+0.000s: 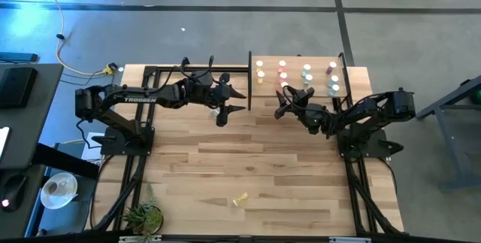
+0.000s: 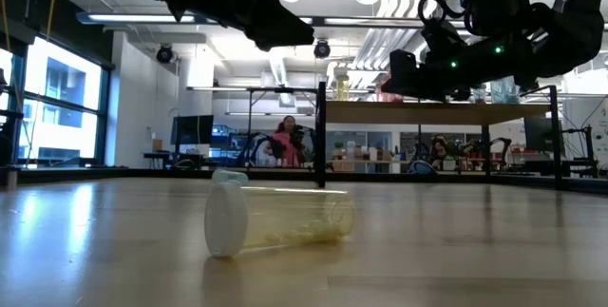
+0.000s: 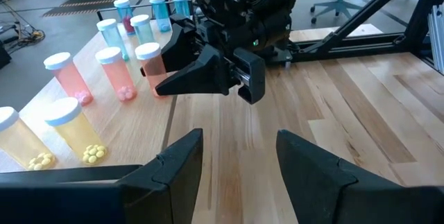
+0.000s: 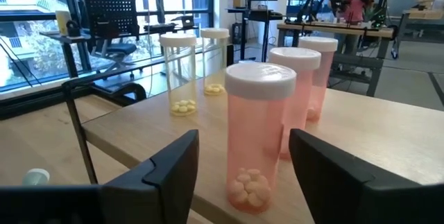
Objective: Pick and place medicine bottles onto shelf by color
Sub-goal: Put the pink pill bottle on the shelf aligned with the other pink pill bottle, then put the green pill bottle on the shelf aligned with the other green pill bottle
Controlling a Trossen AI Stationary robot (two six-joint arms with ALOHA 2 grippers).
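Standing upright on the shelf [image 1: 342, 68], the pink bottle [image 4: 255, 137] sits between the fingers of your right tool [image 1: 284, 101], which are spread apart and clear of its sides, so it looks just set down in the pink row, with yellow bottles [image 4: 178, 74] beyond it. That arm reaches level over the shelf's edge. Your left tool [image 1: 223, 100] hovers over the bench, facing the right one, fingers apart and empty. One yellow bottle [image 1: 240, 199] lies on its side, well away from both tools.
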